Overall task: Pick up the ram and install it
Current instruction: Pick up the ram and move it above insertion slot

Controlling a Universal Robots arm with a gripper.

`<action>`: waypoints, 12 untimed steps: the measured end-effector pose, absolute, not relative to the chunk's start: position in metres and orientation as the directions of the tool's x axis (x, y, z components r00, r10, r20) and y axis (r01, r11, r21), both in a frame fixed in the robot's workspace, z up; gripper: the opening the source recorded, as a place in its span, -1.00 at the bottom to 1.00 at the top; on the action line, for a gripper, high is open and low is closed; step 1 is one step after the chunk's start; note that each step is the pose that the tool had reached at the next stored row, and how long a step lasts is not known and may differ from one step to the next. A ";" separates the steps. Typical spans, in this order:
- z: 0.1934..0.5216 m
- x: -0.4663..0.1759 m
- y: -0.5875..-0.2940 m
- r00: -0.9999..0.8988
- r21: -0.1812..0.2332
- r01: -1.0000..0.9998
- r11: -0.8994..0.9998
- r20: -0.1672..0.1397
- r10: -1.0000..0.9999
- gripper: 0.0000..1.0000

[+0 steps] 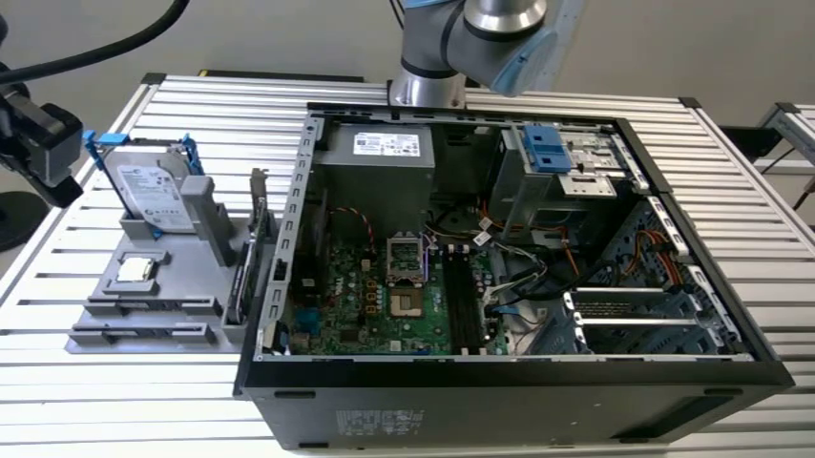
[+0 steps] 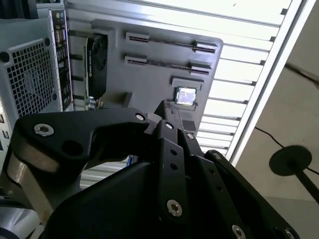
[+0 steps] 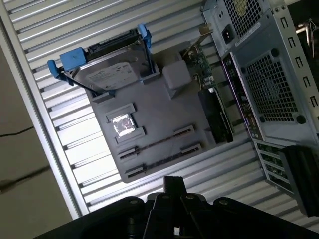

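Two rams stand on edge in the gray holder [image 3: 169, 107], one in each slot row. In both wrist views each appears as a thin dark strip between two end clips. The holder also carries one hard drive [image 3: 107, 74] with blue rails and one upright card [image 3: 214, 112]. The black tool [image 3: 173, 191] hangs above the slatted desk [image 1: 191, 105] beside the holder; it is closed. The exterior view looks into the open computer case [image 1: 510, 239], down to its motherboard.

Silver-grey arm [image 1: 499, 17] w/ light-blue joint cap [image 1: 529, 55]; matte blk claw [image 2: 167, 119] links w/ silver screws [image 2: 44, 130]
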State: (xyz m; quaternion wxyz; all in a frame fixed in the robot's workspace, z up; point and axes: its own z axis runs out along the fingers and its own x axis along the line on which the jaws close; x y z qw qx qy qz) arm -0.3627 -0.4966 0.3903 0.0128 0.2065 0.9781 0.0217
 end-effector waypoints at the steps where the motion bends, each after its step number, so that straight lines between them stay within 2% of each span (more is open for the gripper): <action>1: 0.390 -0.363 -0.497 -0.911 0.048 0.411 0.910 -0.016 0.412 -1.00; 12: 0.390 -0.363 -0.497 -0.869 0.048 0.493 0.869 -0.016 0.494 -1.00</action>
